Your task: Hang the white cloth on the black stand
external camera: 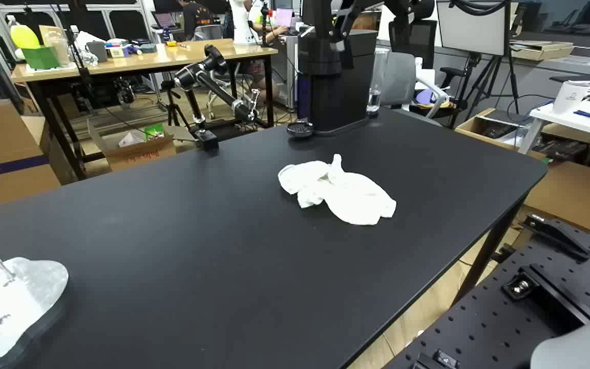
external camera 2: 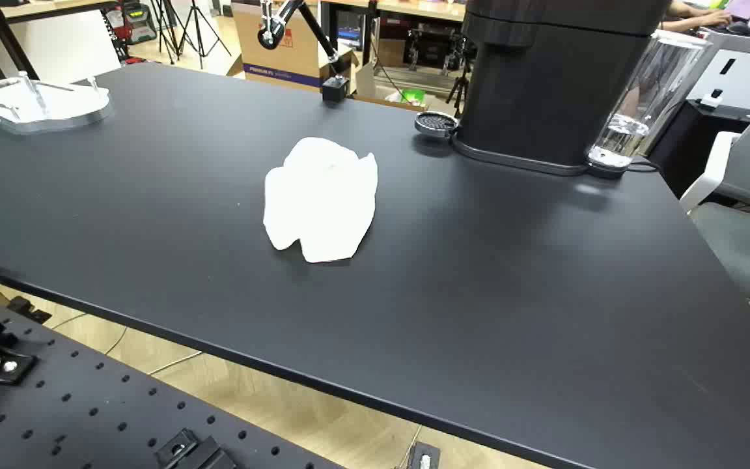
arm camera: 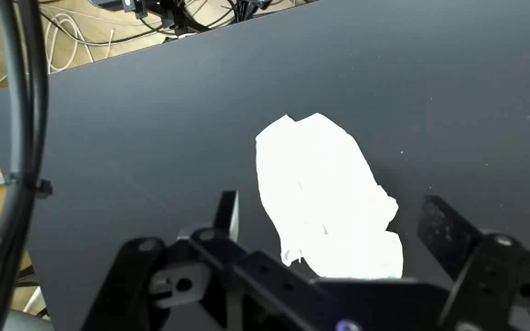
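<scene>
The white cloth (external camera: 351, 197) lies crumpled on the black table (external camera: 213, 246). It also shows in an exterior view (external camera 2: 323, 202) and in the wrist view (arm camera: 315, 179), overexposed. A black jointed stand (external camera: 218, 88) is fixed at the table's edge; its base and lower arm (external camera 2: 316, 34) show in an exterior view. My gripper (arm camera: 329, 202) is open, its two fingers wide apart, with nothing between them. It is above the table, and the cloth lies below, between the fingers in the wrist view. Part of the gripper (external camera: 372, 46) shows high up in an exterior view.
A black coffee machine (external camera: 336, 87) with a clear water tank (external camera 2: 622, 130) and round drip tray (external camera 2: 435, 124) stands near the stand. A pale plate with upright bolts (external camera: 34, 287) is at the table's other end. A perforated black board (external camera 2: 121, 404) runs alongside the table.
</scene>
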